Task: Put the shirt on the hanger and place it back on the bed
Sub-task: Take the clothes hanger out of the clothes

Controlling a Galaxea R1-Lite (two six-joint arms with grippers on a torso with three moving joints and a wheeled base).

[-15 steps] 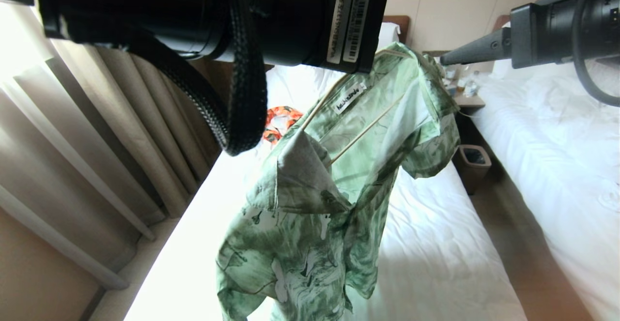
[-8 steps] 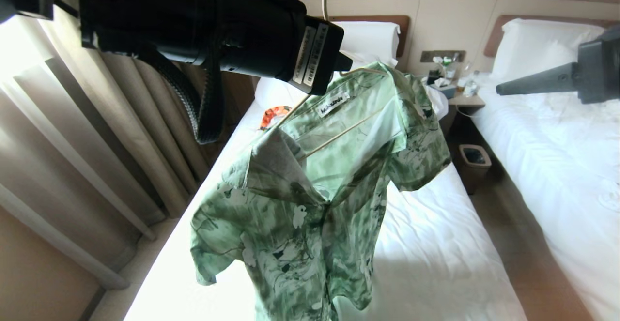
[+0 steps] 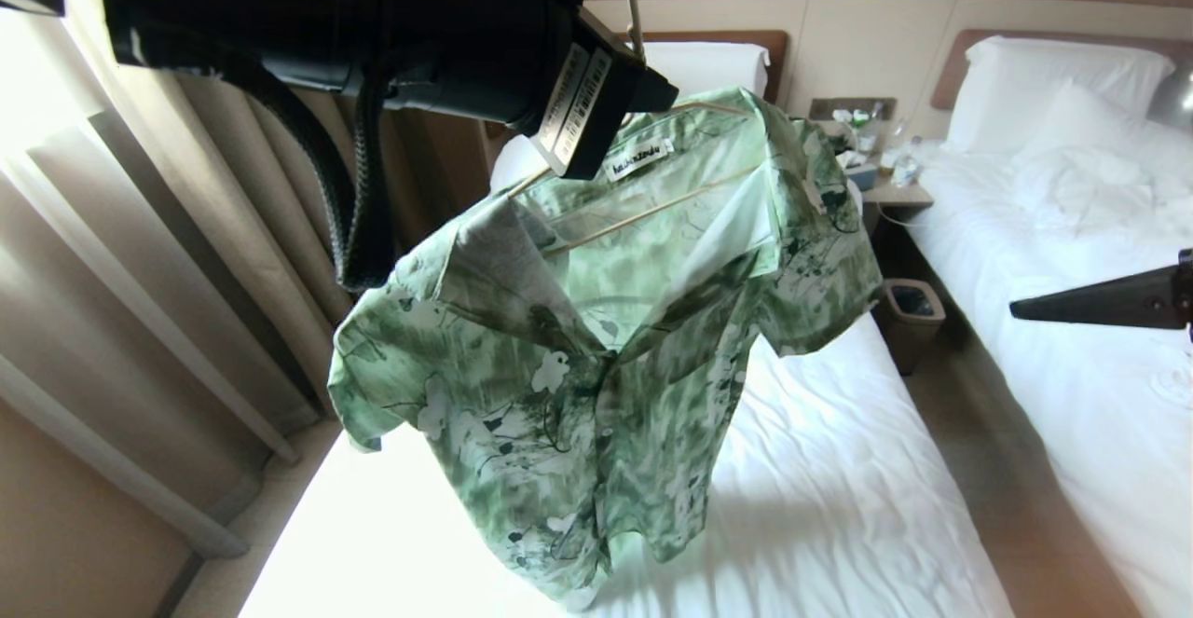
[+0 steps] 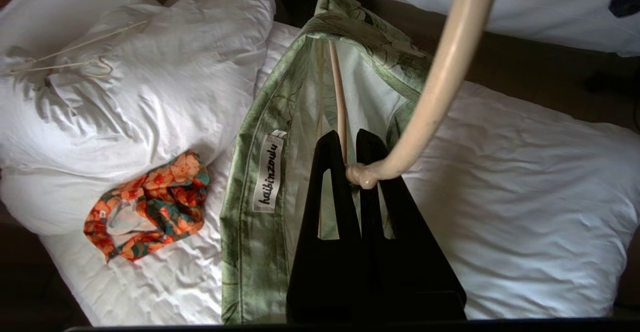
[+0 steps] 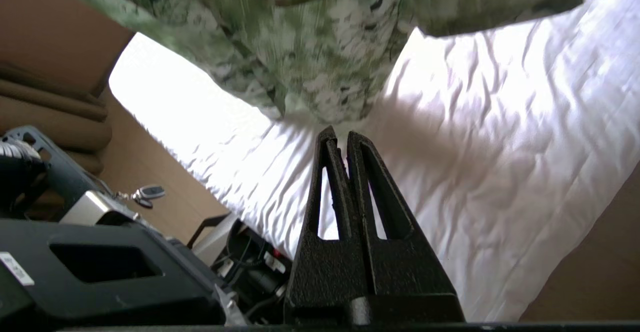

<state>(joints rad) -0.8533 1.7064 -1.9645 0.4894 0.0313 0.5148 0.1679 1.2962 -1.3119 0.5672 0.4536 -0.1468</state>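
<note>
The green flower-print shirt [image 3: 596,366] hangs on the cream hanger [image 3: 652,211] in the air above the bed [image 3: 839,469], collar open, both sleeves spread. My left gripper [image 3: 664,96] is up at the collar. In the left wrist view it [image 4: 350,139] is shut on the neck of the hanger [image 4: 440,76], just below the hook, with the shirt [image 4: 250,252] and its white label underneath. My right gripper [image 3: 1016,309] is shut and holds nothing, well off to the shirt's right. Seen from the right wrist, the right gripper [image 5: 339,134] points at the hem of the shirt [image 5: 310,36] above the sheet of the bed [image 5: 500,146].
An orange patterned garment [image 4: 145,212] lies by the pillows [image 4: 125,81], and another thin hanger [image 4: 65,61] rests on them. A second bed [image 3: 1072,273] is at the right, with a nightstand [image 3: 895,194] and a bin [image 3: 911,306] in the aisle. Curtains [image 3: 186,273] line the left.
The hanger has turned in my left gripper, so the shirt now faces me with its sleeves spread. My right gripper has drawn away from the shirt's shoulder, down and to the right.
</note>
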